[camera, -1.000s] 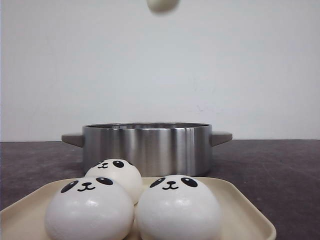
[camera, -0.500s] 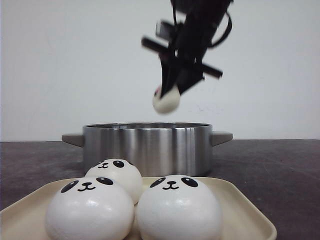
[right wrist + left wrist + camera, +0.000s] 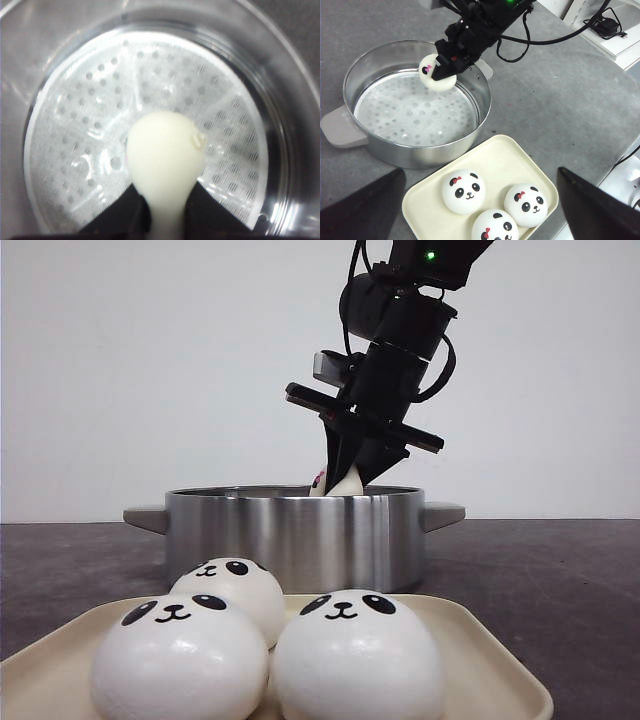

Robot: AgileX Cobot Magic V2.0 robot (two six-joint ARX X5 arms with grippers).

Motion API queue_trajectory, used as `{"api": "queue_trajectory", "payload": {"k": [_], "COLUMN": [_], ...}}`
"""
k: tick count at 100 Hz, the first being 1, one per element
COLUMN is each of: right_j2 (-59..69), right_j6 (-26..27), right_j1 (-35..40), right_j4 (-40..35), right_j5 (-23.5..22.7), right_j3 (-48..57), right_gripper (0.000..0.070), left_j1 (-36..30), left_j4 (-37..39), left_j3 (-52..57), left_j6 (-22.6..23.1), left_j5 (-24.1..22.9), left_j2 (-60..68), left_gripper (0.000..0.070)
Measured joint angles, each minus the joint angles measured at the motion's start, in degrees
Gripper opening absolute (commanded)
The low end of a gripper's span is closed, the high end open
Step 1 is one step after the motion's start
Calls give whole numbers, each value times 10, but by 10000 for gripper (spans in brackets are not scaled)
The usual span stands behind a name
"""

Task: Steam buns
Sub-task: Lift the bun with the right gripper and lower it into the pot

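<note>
Three white panda-faced buns [image 3: 180, 660] [image 3: 358, 655] [image 3: 232, 590] lie on a cream tray [image 3: 480, 660] at the front, and the left wrist view shows the same buns [image 3: 464, 191] [image 3: 525, 205] [image 3: 494, 227] from above. A further bun [image 3: 340, 483] [image 3: 437, 72] [image 3: 165, 150] is squeezed between the black fingers of my right gripper [image 3: 350, 475] [image 3: 167, 220], which is shut on it. It hangs at rim height inside the steel steamer pot [image 3: 290, 535], above the perforated liner [image 3: 75, 125]. My left gripper [image 3: 480, 172] hovers open high over the tray [image 3: 505, 155].
The pot [image 3: 350, 75] has grey side handles [image 3: 145, 518] [image 3: 442, 514] and stands just behind the tray. The left wrist view shows a white shelf with cables [image 3: 605, 25] beyond the table's curved edge.
The right arm has come down from the top of the front view, lowering the held bun from well above the pot to its rim. The tray buns have not moved.
</note>
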Motion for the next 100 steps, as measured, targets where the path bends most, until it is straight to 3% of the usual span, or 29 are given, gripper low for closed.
{"api": "queue_trajectory", "payload": {"k": [80, 87, 100], "right_j2": [39, 39, 39], "right_j6": [10, 14, 18], "right_j1": [-12, -12, -12], "right_j4": [9, 8, 8], "right_j5": [-17, -17, -15], "right_j3": [0, 0, 0], "right_gripper": [8, 58, 296], "left_j1": [0, 0, 0], "left_j4": [0, 0, 0], "left_j3": [0, 0, 0], "left_j6": [0, 0, 0], "left_j5": [0, 0, 0], "left_j2": [8, 7, 7], "left_gripper": [590, 591, 591]}}
